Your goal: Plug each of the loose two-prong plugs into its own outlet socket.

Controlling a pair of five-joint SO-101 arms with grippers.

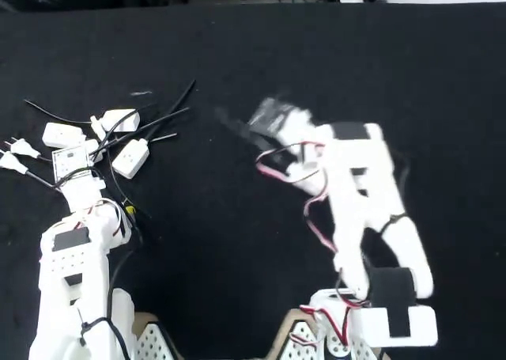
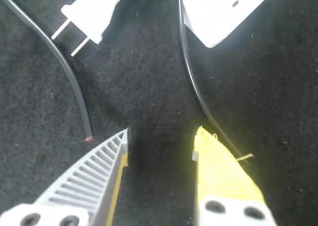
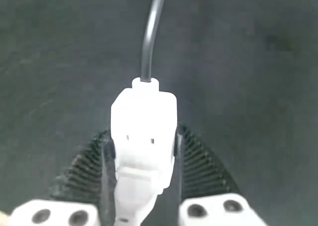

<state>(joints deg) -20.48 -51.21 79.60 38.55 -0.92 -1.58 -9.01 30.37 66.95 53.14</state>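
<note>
A: right gripper point(image 3: 144, 132): black ribbed fingers point(image 3: 201, 166) clamped hard on a corded outlet socket with a plug point(image 3: 144, 109) already in it, one per flank. Socket body is white, smooth, moulded, boxy with rounded shoulders. black cable point(image 3: 151, 32) leaves the far end. Prongs hidden, near end cut off by the frame.
B: left?
A: left gripper point(image 2: 161, 136) about half open, nothing in it. grey finger point(image 2: 97, 179) is a ribbed lattice, yellow finger point(image 2: 218, 171) is smooth. Bare black cloth point(image 2: 149, 102) between the tips.
B: what's past the tips?
A: loose plug point(image 2: 92, 12), white, flat, two bare prongs, lying on the cloth. outlet socket point(image 2: 223, 7), white rounded block, slots visible, partly cut off. Two thin black leads: cut lead point(image 2: 64, 72) ends in a reddish stub near the grey finger. second lead point(image 2: 191, 82) runs in beside the yellow finger, contact unclear.
B: overhead add anything?
A: yes. white cluster point(image 1: 130, 158) of sockets and plugs at 9 o'clock on the table, left arm point(image 1: 71, 257) covering part of it. edge plugs point(image 1: 24, 148), two of them, at the far 9 o'clock edge. Right gripper sits just 3 o'clock of centre, its socket hard to make out there.
</note>
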